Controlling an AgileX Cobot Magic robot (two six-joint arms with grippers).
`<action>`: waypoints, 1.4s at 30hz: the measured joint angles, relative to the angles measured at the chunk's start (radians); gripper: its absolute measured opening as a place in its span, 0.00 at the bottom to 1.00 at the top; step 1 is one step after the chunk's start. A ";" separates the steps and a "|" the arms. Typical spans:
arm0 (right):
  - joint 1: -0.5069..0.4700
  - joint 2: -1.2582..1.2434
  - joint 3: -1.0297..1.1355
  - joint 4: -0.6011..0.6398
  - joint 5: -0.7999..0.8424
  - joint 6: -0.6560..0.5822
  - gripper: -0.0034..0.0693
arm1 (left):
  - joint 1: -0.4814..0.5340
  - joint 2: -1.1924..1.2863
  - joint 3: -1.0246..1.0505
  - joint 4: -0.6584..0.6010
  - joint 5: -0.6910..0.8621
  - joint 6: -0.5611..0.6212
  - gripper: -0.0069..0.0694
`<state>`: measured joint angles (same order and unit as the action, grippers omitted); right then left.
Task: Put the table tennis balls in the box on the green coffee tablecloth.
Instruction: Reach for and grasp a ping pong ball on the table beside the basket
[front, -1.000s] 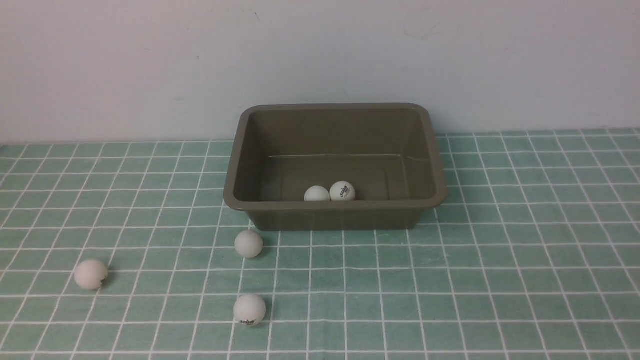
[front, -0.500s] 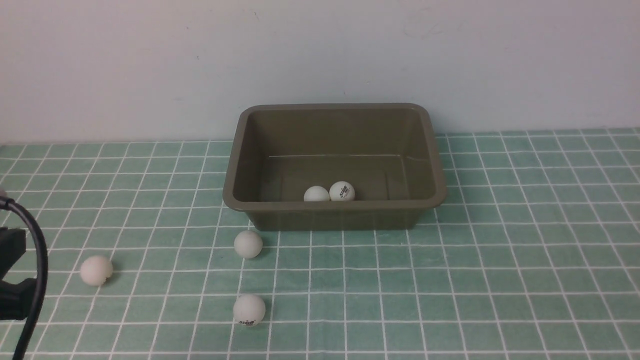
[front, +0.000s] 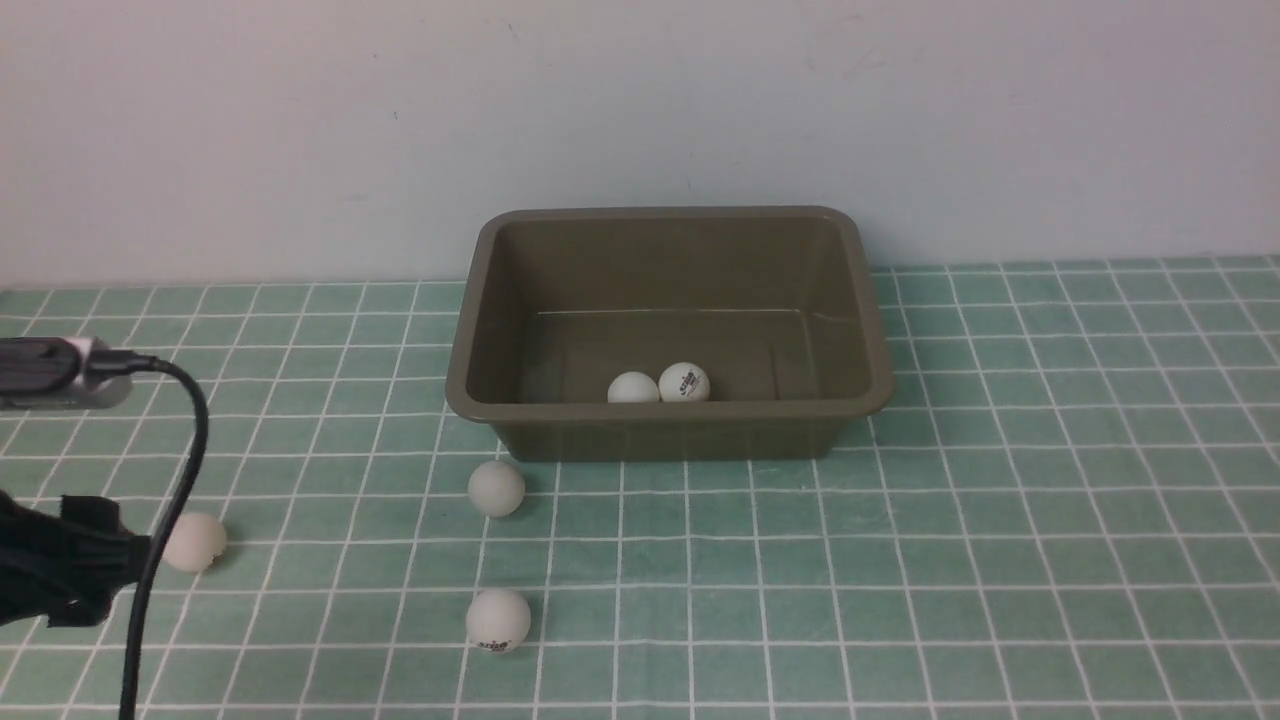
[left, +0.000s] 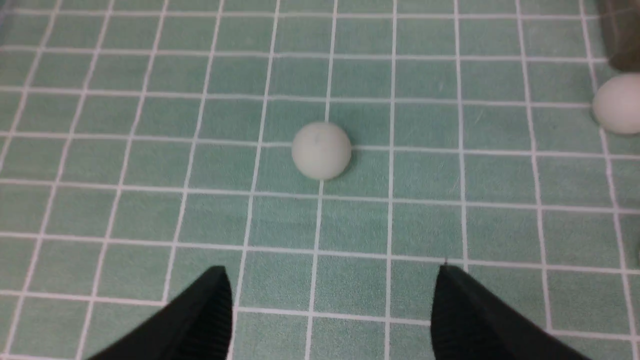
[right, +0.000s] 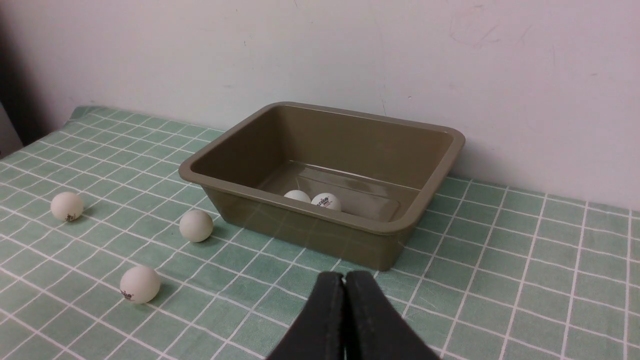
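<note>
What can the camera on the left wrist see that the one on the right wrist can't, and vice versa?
Only the left wrist view: the left gripper, jaws wide apart, empty, with the leftmost ball just ahead. Only the right wrist view: the right gripper, jaws shut, the wall, the loose ball nearest the robot, and two balls inside the box. Both: the green cloth, the leftmost ball, the ball beside the box, and the box itself, though the left wrist view catches only a blurred corner.

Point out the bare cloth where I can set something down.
Bare: tablecloth right of the box and in front of its right half. Crowded: front-left, with the near-box ball, logo ball, leftmost ball and open left pincer.
</note>
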<state>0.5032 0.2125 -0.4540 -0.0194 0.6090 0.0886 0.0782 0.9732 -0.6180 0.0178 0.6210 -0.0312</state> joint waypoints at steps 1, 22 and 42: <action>0.000 0.000 0.000 0.001 0.000 0.000 0.02 | 0.000 0.051 -0.011 0.000 -0.001 -0.002 0.77; 0.000 0.000 0.000 0.019 0.000 0.000 0.02 | 0.000 0.661 -0.394 0.049 0.070 -0.009 0.79; 0.000 0.000 0.000 0.051 0.000 0.000 0.02 | 0.000 0.868 -0.433 0.081 0.062 -0.016 0.68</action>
<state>0.5032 0.2125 -0.4540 0.0321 0.6090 0.0886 0.0782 1.8411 -1.0512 0.0988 0.6830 -0.0476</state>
